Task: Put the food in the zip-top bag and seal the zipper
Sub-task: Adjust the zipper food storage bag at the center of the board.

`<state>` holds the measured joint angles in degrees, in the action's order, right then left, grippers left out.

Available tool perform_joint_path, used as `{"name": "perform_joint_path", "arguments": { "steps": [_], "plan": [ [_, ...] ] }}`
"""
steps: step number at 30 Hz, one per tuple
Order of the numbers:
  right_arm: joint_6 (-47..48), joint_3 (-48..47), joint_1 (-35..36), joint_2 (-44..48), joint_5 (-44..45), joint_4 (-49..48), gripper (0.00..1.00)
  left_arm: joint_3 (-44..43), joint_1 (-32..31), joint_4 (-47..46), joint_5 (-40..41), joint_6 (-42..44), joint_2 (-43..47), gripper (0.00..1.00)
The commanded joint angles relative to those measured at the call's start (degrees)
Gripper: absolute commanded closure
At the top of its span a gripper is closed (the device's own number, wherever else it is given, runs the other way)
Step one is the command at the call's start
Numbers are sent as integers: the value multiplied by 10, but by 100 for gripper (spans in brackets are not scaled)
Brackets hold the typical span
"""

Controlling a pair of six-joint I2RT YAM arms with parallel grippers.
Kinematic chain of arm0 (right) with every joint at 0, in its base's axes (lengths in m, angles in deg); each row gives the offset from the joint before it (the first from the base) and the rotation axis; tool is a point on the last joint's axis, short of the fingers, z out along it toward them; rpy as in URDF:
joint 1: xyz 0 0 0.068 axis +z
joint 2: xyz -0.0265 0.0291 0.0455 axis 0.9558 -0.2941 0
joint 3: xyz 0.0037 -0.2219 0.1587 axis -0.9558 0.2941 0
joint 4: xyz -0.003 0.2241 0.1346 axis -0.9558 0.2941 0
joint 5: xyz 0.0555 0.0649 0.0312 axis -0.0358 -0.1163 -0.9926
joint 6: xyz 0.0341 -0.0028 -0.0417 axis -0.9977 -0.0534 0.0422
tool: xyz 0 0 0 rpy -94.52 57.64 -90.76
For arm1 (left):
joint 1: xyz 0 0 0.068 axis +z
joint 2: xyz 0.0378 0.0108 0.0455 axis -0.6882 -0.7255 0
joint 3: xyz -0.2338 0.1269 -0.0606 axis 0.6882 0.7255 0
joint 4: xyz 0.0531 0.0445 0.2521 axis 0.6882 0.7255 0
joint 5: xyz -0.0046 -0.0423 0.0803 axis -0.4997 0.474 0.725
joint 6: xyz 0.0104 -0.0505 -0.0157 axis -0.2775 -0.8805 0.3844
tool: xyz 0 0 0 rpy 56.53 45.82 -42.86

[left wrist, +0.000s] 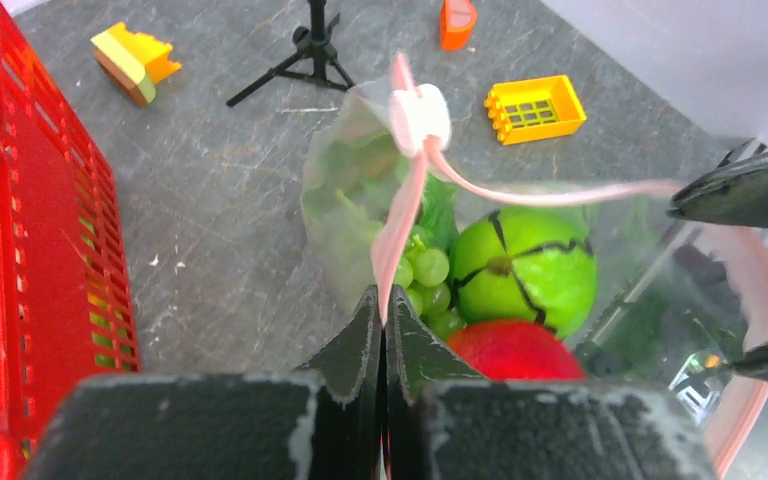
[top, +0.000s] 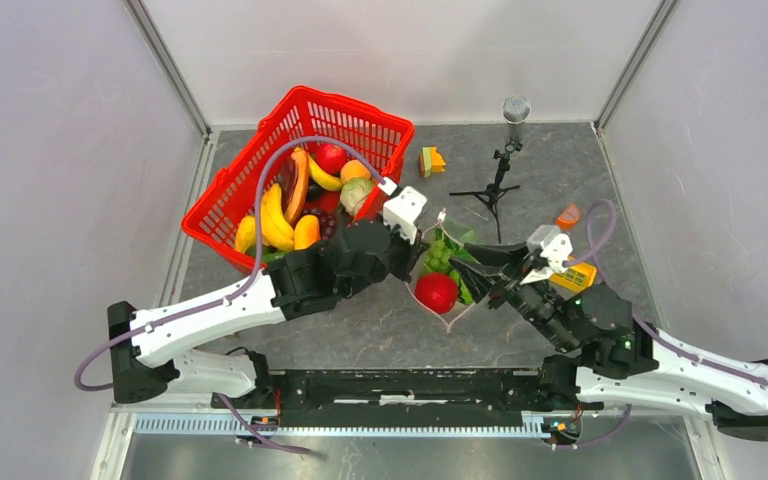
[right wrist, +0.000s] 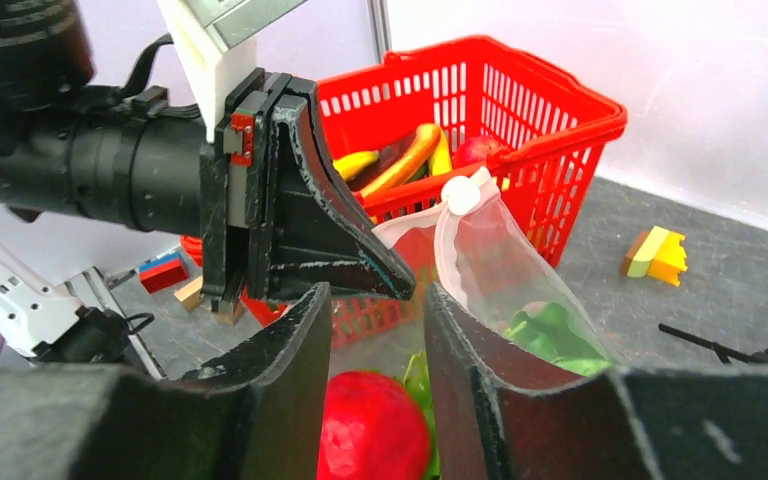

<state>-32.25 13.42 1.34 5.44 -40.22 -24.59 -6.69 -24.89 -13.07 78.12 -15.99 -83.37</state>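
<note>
Clamping the zipper [left wrist: 402, 225], the left gripper [left wrist: 385, 310] anchors 1 end of the zip-top bag [left wrist: 345, 200] mouth for sealing while the right gripper [right wrist: 378, 292], jaws parted, straddles the opposite rim.

Red mesh basket [top: 360, 118], black tripod stand [top: 495, 185], yellow block [left wrist: 535, 108]; grey tabletop [top: 380, 330]

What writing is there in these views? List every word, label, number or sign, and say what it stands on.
None: no text can be read in any of the three views.
The red basket, the zip-top bag, its zipper and the yellow block show no print.
The small red patch on the left gripper is too small to tell whether it bears any marks.
</note>
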Motion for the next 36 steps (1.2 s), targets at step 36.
{"name": "perform_joint_path", "arguments": {
  "steps": [36],
  "plan": [
    [270,-28,-1,-16,-96,167,36,-225,187,91,-625,151,-96,98]
  ]
}}
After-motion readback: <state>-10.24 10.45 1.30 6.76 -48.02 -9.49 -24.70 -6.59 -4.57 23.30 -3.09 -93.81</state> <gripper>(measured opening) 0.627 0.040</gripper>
